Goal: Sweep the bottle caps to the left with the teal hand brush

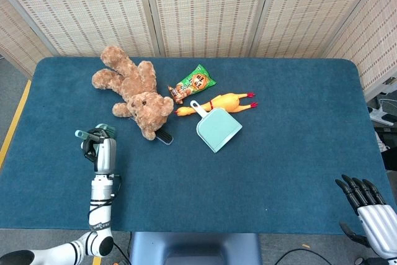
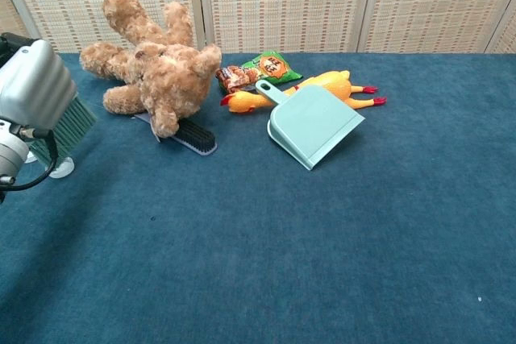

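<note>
Head view shows the left hand (image 1: 98, 149) over the left part of the worktop (image 1: 291, 166), nearer the front edge than the back, its fingers wrapped round the teal hand brush (image 1: 93, 133), whose handle pokes out toward the left edge. In the chest view the brush bristles (image 2: 66, 122) hang below the hand, and a white bottle cap (image 2: 61, 167) peeks out just beneath them, partly hidden by the wrist cable. A second white cap shows to its left, beside the wrist; any others are hidden by the arm or out of frame, so I cannot say how many remain.

The risks, as I judge them: the bristles seem to sit on or just past the cap, so a stroke begun from here could ride over it or flick it rightward instead of pushing it left. A fast sweep could also send the light cap off the left edge of the worktop.

Just right of the hand lies the teddy bear (image 1: 133, 89), with a dark brush (image 1: 164, 137) at its head; a wide backswing could snag either. Further right, near the middle toward the back edge, rest the snack packet (image 1: 193, 82), the teal dustpan (image 1: 217, 128) and the rubber chicken (image 1: 226, 102), well clear of the sweep.

The right hand (image 1: 366, 206) idles off the front right corner, fingers spread, holding nothing.
</note>
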`<state>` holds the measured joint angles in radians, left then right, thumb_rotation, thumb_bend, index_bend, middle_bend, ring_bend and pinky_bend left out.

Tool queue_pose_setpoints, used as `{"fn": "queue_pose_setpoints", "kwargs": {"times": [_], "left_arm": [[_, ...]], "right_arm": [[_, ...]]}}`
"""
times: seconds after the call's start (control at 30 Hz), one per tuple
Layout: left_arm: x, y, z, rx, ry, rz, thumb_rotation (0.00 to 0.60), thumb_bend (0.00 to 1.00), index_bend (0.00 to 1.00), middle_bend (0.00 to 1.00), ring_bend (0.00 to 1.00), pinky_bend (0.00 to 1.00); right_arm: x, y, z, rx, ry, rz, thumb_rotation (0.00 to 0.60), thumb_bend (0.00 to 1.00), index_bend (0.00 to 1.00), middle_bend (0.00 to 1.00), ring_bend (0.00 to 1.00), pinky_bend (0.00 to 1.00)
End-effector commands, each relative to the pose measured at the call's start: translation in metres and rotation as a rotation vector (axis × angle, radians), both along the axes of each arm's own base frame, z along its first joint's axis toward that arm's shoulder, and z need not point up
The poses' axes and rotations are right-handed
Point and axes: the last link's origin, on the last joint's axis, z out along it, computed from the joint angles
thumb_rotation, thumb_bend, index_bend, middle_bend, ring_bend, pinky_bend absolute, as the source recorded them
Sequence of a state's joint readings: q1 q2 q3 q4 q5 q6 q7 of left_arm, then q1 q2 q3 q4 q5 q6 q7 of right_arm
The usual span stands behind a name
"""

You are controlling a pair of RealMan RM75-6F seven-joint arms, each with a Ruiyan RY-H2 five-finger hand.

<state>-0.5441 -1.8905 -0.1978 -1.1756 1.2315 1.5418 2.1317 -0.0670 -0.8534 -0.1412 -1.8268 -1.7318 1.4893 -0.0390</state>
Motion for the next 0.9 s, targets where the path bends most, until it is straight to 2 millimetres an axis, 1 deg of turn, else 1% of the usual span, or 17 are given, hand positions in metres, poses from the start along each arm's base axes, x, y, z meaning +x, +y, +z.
{"fn": "queue_pose_setpoints", "kwargs": {"times": [0.03, 0.1, 0.2, 0.3, 0.4, 0.5, 0.57, 0.73, 0.87, 0.9], "left_arm": [[0.043, -0.053, 0.029, -0.176, -0.337, 0.046, 0.600, 0.53, 0.87, 1.00, 0.81, 0.83], [0.058, -0.066, 0.034, -0.264, -0.490, 0.113, 0.600, 0.53, 0.87, 1.00, 0.81, 0.83], [0.074, -0.071, 0.045, -0.332, -0.613, 0.152, 0.600, 0.54, 0.87, 1.00, 0.81, 0.83], [0.081, -0.072, 0.052, -0.359, -0.708, 0.184, 0.600, 0.53, 0.87, 1.00, 0.81, 0.83], [0.083, -0.073, 0.057, -0.389, -0.827, 0.259, 0.600, 0.53, 0.87, 1.00, 0.81, 0.83], [0.080, -0.068, 0.059, -0.401, -0.929, 0.336, 0.600, 0.53, 0.87, 1.00, 0.81, 0.83], [0.074, -0.063, 0.057, -0.404, -0.978, 0.391, 0.600, 0.54, 0.87, 1.00, 0.81, 0.83], [0.055, -0.050, 0.052, -0.378, -1.015, 0.461, 0.600, 0.54, 0.87, 1.00, 0.81, 0.83], [0.043, -0.045, 0.049, -0.360, -1.016, 0.492, 0.600, 0.55, 0.87, 1.00, 0.81, 0.83], [0.041, -0.045, 0.048, -0.363, -1.016, 0.497, 0.600, 0.55, 0.85, 1.00, 0.81, 0.83]], "right_arm": [[0.001, 0.000, -0.001, 0.007, 0.000, 0.002, 0.600, 0.20, 0.00, 0.00, 0.00, 0.00], [0.002, 0.001, -0.002, 0.013, 0.000, 0.007, 0.600, 0.20, 0.00, 0.00, 0.00, 0.00], [0.003, 0.003, -0.001, 0.011, -0.005, 0.014, 0.600, 0.20, 0.00, 0.00, 0.00, 0.00], [0.003, 0.004, 0.002, 0.003, -0.011, 0.018, 0.600, 0.20, 0.00, 0.00, 0.00, 0.00], [0.002, 0.004, 0.004, -0.001, -0.015, 0.021, 0.600, 0.20, 0.00, 0.00, 0.00, 0.00], [0.002, 0.004, 0.004, 0.002, -0.018, 0.022, 0.600, 0.20, 0.00, 0.00, 0.00, 0.00], [0.002, 0.004, 0.004, 0.006, -0.019, 0.023, 0.600, 0.20, 0.00, 0.00, 0.00, 0.00], [0.002, 0.004, 0.004, 0.002, -0.019, 0.022, 0.600, 0.20, 0.00, 0.00, 0.00, 0.00], [0.002, 0.004, 0.003, 0.005, -0.015, 0.021, 0.600, 0.20, 0.00, 0.00, 0.00, 0.00], [0.002, 0.003, 0.002, 0.006, -0.014, 0.020, 0.600, 0.20, 0.00, 0.00, 0.00, 0.00]]}}
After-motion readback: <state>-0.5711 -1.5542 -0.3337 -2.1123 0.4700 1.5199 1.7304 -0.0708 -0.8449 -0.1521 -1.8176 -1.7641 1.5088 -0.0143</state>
